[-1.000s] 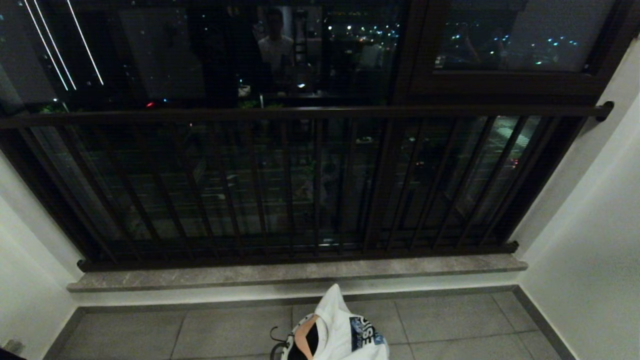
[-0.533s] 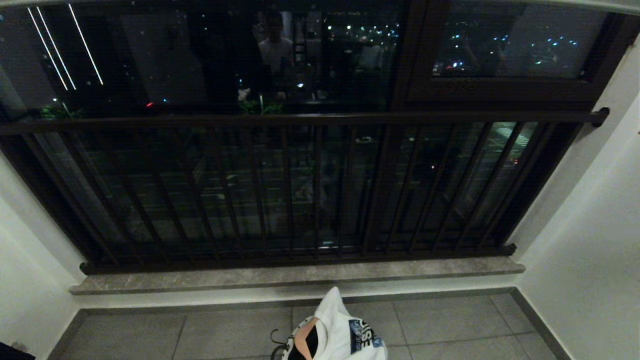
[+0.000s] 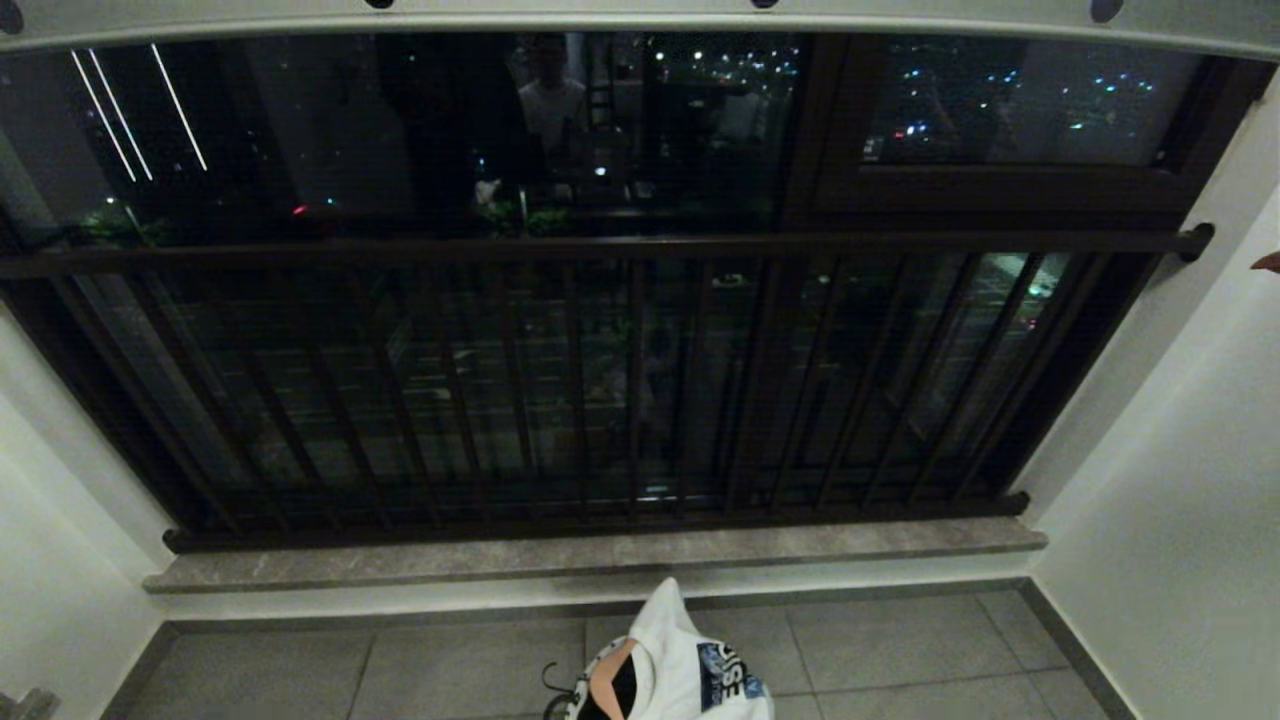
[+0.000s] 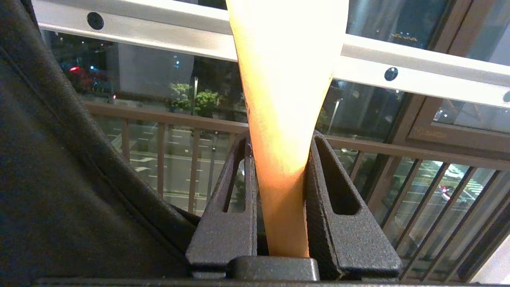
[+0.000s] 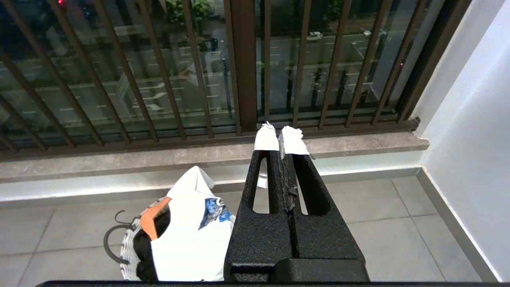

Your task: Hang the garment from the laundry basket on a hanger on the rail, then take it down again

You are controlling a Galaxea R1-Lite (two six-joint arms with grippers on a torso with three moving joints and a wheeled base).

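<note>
Balcony, dark barred window grille (image 3: 600, 380) over stone sill, tiled floor (image 3: 400, 660). Pale rail (image 3: 640, 18) with dark holes crosses overhead. Laundry basket (image 5: 128, 251) on floor near sill, white printed garment (image 3: 690, 660) heaped in it. Left gripper (image 4: 279, 159) clamped on orange hanger (image 4: 285, 99), raised just below rail. Right gripper (image 5: 282, 137) fingers pressed together, empty, above floor.

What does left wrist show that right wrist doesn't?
Left wrist only: the left gripper shut on an orange hanger, a black garment beside it, and the rail with its dark holes just beyond.
Right wrist only: the right gripper shut and empty, above the laundry basket with a white garment, another hanger and the floor tiles.
Both: the brown window grille.
</note>
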